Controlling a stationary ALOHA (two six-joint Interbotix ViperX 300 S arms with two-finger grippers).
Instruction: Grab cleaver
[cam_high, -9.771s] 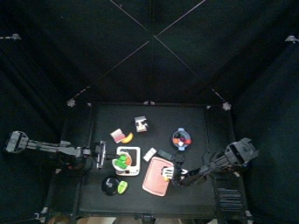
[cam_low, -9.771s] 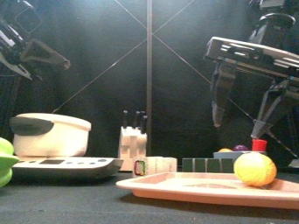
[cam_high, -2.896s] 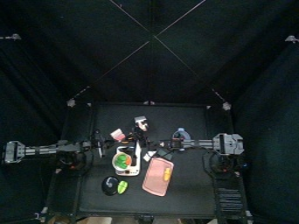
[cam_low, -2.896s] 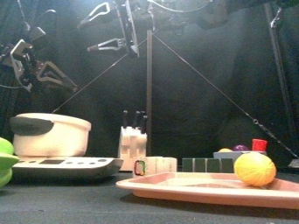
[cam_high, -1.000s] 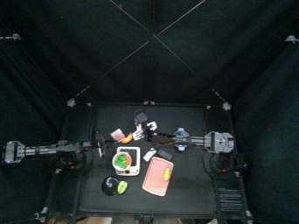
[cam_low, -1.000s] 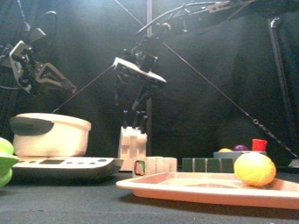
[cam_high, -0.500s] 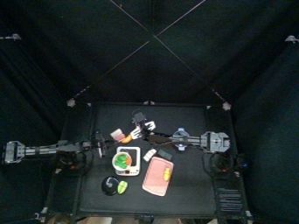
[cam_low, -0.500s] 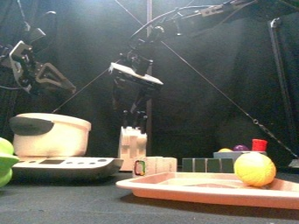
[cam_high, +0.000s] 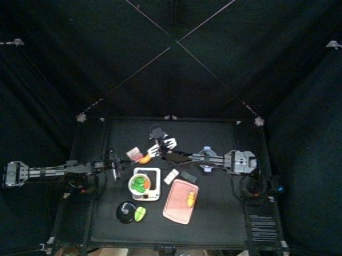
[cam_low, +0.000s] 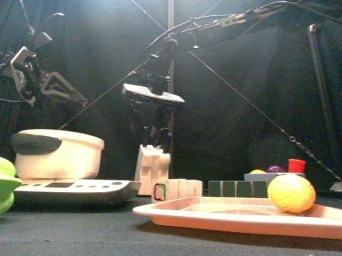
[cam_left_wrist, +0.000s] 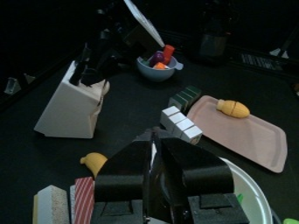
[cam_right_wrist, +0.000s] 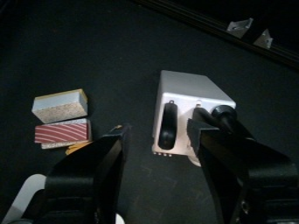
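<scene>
I had the right arm (cam_high: 214, 157) stretched across the bench (cam_high: 225, 212), wrist bent down, its pincer (cam_right_wrist: 167, 129) spread wide directly above the knife block (cam_right_wrist: 193, 90), where the cleaver (cam_right_wrist: 170, 121) showed only its dark handle, standing in a slot. The left arm (cam_high: 54, 172) hung at the left side, its pincer (cam_left_wrist: 156, 159) half spread and holding nothing.

1. Pretty dim all round; the black curtains swallow most of the light.
2. Top view: only the desk (cam_high: 214, 135) middle catches any light, and everything on it looks tiny and mushy.
3. Front view: light comes from up top, and the pink board (cam_low: 241, 213) and toy corn are bright and crisp.
4. Right wrist view: the white knife block (cam_right_wrist: 191, 112) nearly blows out, and the near jaws are soft.
</scene>
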